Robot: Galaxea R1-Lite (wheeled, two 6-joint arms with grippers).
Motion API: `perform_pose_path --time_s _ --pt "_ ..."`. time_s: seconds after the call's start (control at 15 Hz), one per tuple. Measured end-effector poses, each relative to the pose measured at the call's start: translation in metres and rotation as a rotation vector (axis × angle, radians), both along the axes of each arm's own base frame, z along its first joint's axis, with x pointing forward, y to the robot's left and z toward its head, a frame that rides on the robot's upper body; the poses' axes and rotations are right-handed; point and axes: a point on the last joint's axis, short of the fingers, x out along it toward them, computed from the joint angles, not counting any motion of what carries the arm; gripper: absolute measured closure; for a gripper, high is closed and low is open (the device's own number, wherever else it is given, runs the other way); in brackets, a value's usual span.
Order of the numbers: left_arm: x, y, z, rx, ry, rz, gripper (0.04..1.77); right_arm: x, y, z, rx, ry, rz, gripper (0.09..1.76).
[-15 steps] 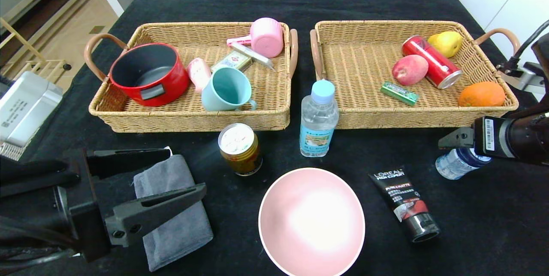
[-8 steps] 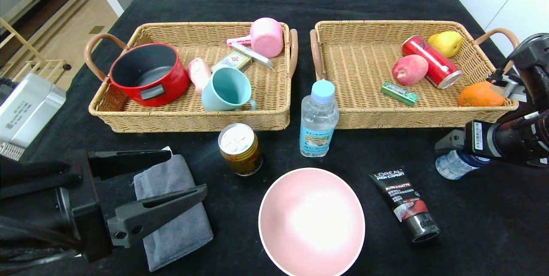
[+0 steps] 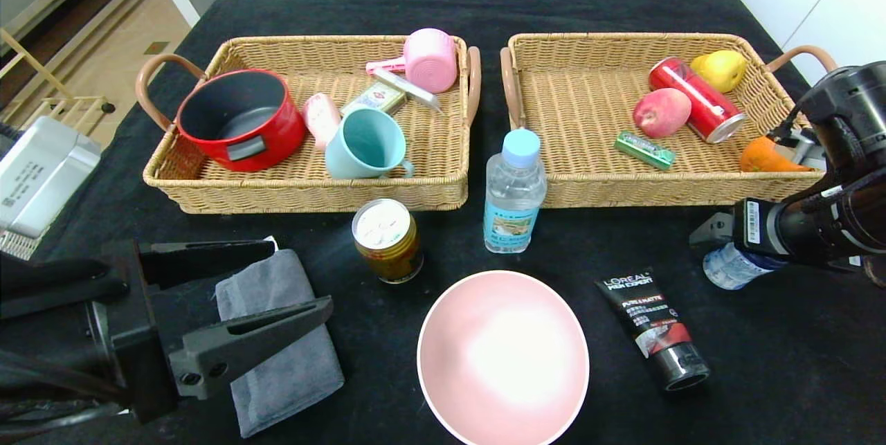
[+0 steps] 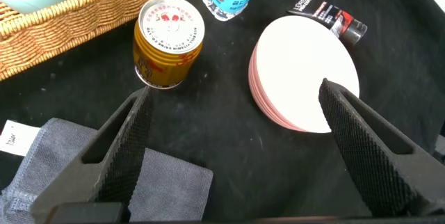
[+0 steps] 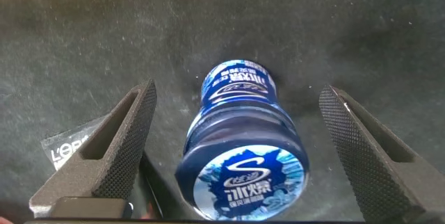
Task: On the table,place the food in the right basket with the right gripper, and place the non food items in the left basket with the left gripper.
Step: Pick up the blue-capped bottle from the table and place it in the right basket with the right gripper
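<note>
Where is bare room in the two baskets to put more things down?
The right basket has a bare weave floor on its left half, between its left handle and the apple. The left basket is crowded: red pot, teal mug and small items leave only its back middle and front right corner free.

Table [image 3: 443, 9]: black cloth. Both baskets tan wicker w/ brown handles, left basket [image 3: 228, 199], right basket [image 3: 692, 189]. Towel [image 3: 284, 355] grey. Bowl [image 3: 503, 357] pale pink. Tube [image 3: 653, 326] black, white text, red band. Can [image 3: 387, 240] gold-yellow, white top. Bottle [image 3: 514, 191] clear, pale blue cap, blue label. Jar [image 5: 240, 151] clear, dark blue lid w/ white-light blue print. Pot [image 3: 239, 118] at 10 o'clock red, grey inside. Mug [image 3: 365, 144] teal. Grippers black: left gripper [image 3: 277, 279], right gripper [image 5: 236, 130].
</note>
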Motion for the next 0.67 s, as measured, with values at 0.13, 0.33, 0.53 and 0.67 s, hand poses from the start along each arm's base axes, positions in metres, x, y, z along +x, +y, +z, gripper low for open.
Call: perform_pose_path --time_s 0.13,0.33,0.53,0.67 --pt "0.0000 0.0000 0.0000 0.000 0.000 0.000 0.09 0.0005 0.0004 -0.0010 0.002 0.002 -0.001 0.14" --pt "0.0000 0.0000 0.0000 0.000 0.000 0.000 0.09 0.0008 0.0013 -0.0026 0.001 0.010 0.001 0.14" --pt "0.0001 0.0000 0.0001 0.000 -0.001 0.000 0.09 0.0019 0.0016 -0.0044 0.000 0.016 0.002 0.52" --pt "0.0000 0.0000 0.0002 -0.001 -0.002 0.000 0.09 0.0022 0.0017 -0.0056 -0.002 0.020 0.001 0.80"
